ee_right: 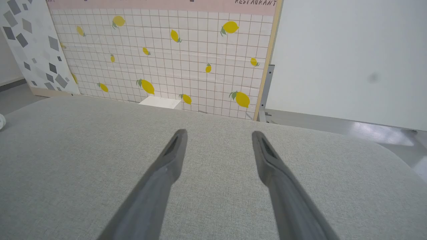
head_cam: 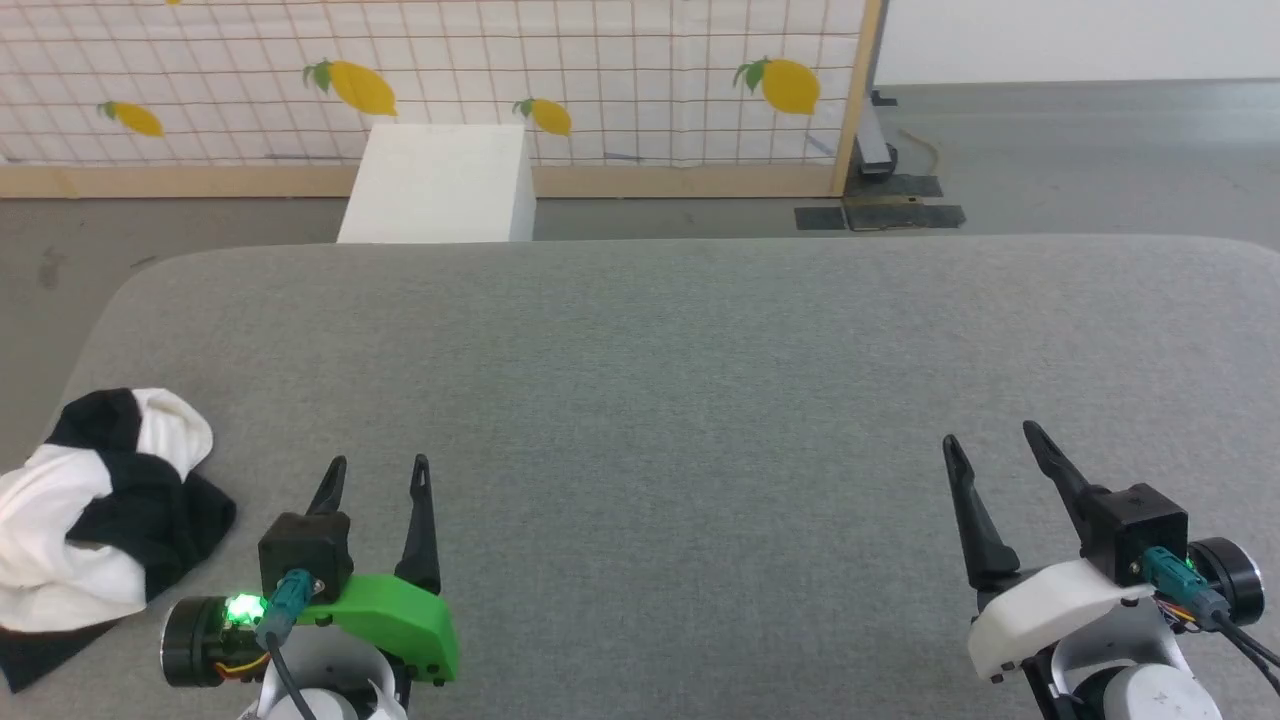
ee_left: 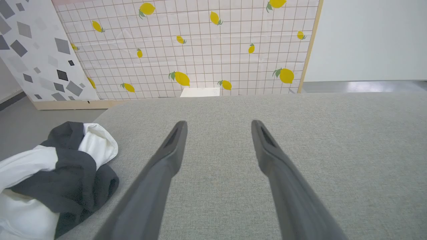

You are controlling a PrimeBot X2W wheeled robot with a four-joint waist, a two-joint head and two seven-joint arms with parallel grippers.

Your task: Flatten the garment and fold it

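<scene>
White-and-black garment [head_cam: 110, 520] lies bunched beside the left gripper [head_cam: 380, 462].

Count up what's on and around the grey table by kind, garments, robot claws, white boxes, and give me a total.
Garments: 1, the crumpled garment at the left edge of the table.
Claws: 2, the left claw and right claw, both open.
White boxes: 1, the white box beyond the table.
Total: 4
</scene>
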